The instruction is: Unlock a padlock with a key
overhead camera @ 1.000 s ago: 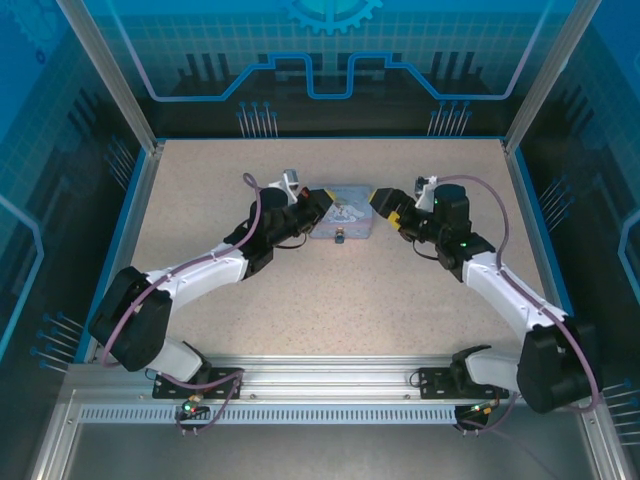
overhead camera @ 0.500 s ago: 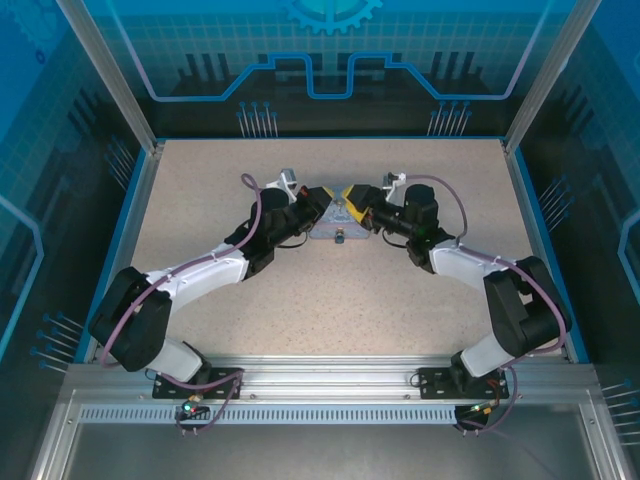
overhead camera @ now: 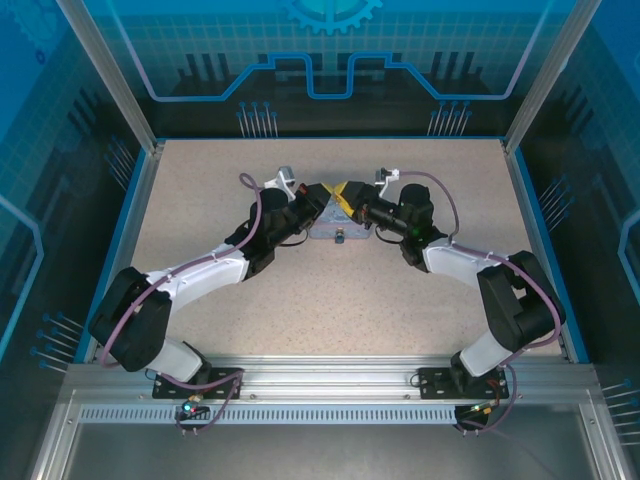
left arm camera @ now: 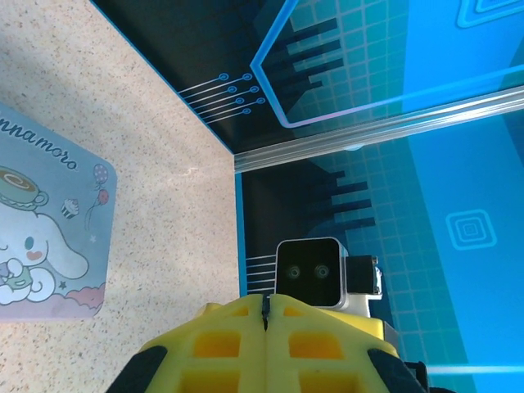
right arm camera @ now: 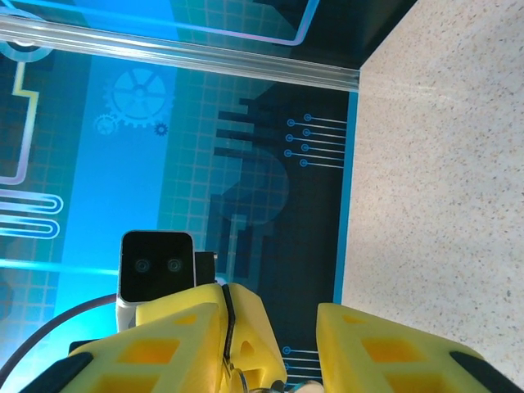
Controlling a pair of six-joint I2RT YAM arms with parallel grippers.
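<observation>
The pale blue tin [left arm camera: 49, 246] carries dark cursive lettering, cut off at the edge, apparently reading "nnamoro".

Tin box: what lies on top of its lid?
In the left wrist view, the tin box shows a bare printed lid where visible. From above, the left hand and right hand cover its far part.
</observation>
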